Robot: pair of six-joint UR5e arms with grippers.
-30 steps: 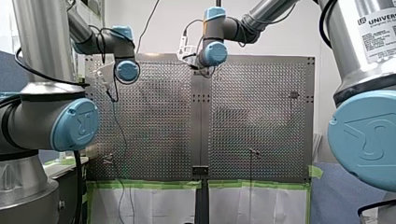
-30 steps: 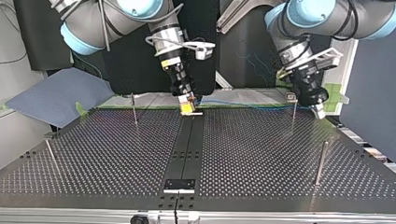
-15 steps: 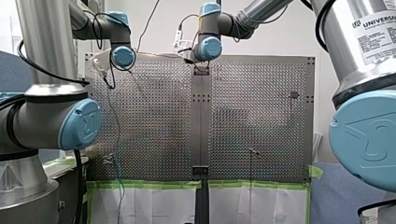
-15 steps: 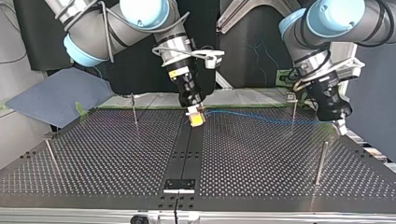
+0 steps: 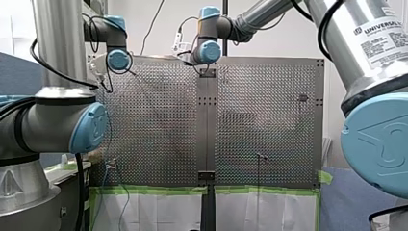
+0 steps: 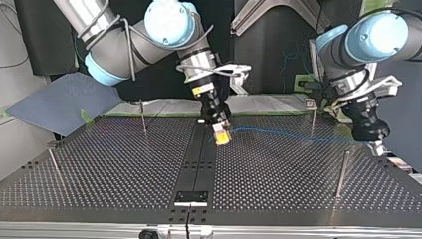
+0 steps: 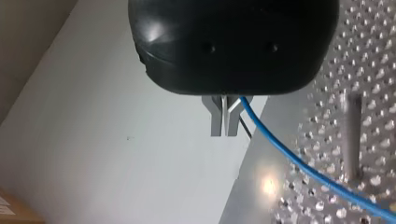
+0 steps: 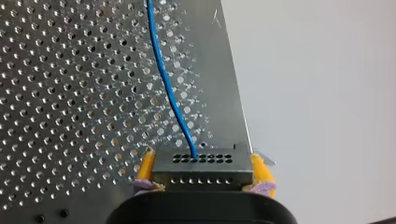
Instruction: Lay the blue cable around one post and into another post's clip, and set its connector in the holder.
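Yellow pads [image 8: 145,167] of the right end effector [image 6: 222,137] are clamped on the connector [image 8: 203,164], above the surface's [image 6: 124,164] central strip. The left end effector [image 7: 226,126] is closed on the cable [image 6: 288,133] near the surface's side edge, presumably so that it is held taut for routing round a post [image 6: 313,119]. Grips are confirmed only by the wrist views; the whole span, only by the top view.

White wall [image 5: 288,43] behind perforated table [image 5: 159,120]

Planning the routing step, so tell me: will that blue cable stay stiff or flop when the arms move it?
Likely floppy: the blue cable runs in a shallow curve between my right tool and my left tool. Probably light, being thin. Its connector looks rigid, clamped squarely.
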